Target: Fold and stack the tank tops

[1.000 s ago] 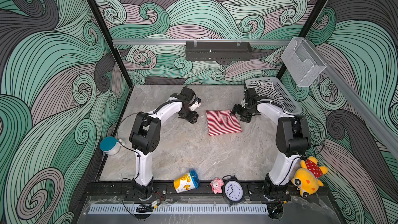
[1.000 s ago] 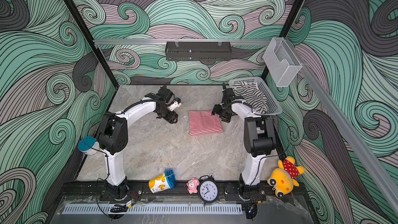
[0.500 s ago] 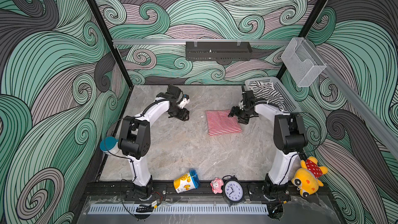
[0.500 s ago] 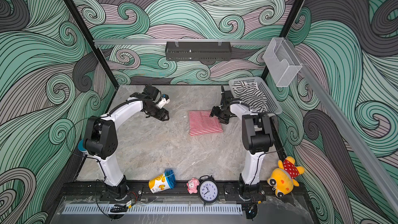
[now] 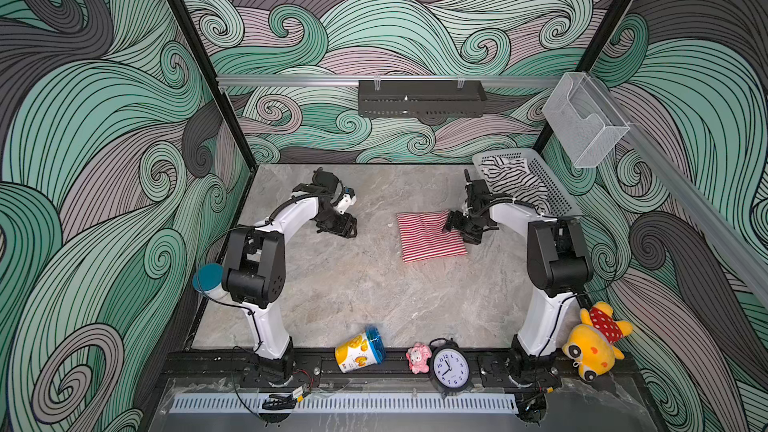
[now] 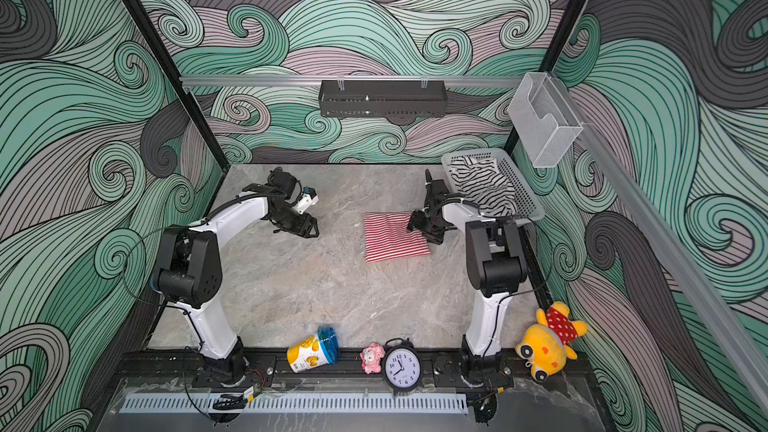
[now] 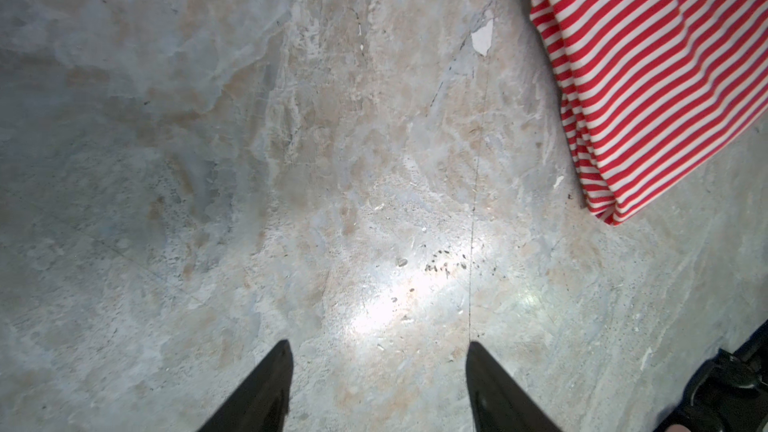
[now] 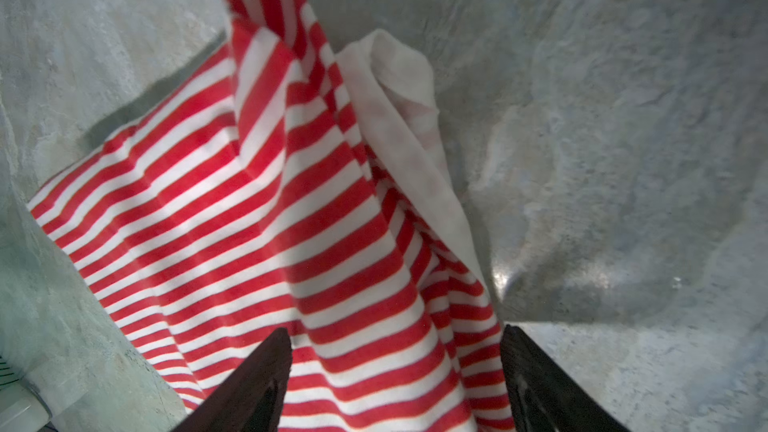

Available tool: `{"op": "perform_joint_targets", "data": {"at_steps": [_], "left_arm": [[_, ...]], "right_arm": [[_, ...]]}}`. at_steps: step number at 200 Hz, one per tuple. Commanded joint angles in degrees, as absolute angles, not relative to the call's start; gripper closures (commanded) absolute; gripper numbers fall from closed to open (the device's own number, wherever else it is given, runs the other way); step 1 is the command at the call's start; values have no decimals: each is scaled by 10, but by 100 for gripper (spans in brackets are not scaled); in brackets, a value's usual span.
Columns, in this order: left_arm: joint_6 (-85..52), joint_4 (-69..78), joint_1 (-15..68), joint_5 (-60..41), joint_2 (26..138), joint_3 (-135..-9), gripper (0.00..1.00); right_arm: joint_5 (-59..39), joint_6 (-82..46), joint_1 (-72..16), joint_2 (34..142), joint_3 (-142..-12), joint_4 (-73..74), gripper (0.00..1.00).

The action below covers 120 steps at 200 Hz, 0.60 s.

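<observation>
The red-and-white tank top (image 5: 428, 236) (image 6: 392, 238) lies folded into a rectangle on the marble table, right of centre. My right gripper (image 5: 459, 228) (image 6: 424, 228) (image 8: 392, 332) sits over its right edge, open, its fingers straddling a raised fold of striped cloth (image 8: 270, 222) with cream trim showing. My left gripper (image 5: 347, 228) (image 6: 309, 228) (image 7: 376, 344) hangs open over bare table, well left of the red top (image 7: 648, 76). The black-and-white tank top (image 5: 511, 178) (image 6: 482, 184) lies crumpled in the basket (image 5: 557, 189) (image 6: 525, 189).
The grey basket stands at the back right corner. Along the front edge lie a yellow can (image 5: 359, 349), a pink toy (image 5: 417, 357), a clock (image 5: 451, 367) and a yellow plush (image 5: 594, 340). A blue-topped roll (image 5: 208, 278) sits at the left edge.
My left arm has swung left, away from the red top, with its gripper open. The right gripper has stayed at the top's right edge, shifting only slightly.
</observation>
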<state>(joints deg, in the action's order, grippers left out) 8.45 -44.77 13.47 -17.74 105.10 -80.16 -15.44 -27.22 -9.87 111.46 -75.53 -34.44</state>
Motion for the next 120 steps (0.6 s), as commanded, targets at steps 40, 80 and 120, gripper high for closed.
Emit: {"op": "perform_joint_targets", "data": {"at_steps": [40, 80, 120], "left_arm": [[86, -440, 118, -192, 1024, -797, 32], [89, -438, 92, -192, 1021, -787, 32], [92, -432, 41, -190, 1009, -764, 32]], "right_arm": [[-209, -249, -144, 1172, -779, -320, 26], [-211, -259, -209, 1201, -824, -331, 30], [-222, -318, -283, 1238, -878, -311, 30]]}}
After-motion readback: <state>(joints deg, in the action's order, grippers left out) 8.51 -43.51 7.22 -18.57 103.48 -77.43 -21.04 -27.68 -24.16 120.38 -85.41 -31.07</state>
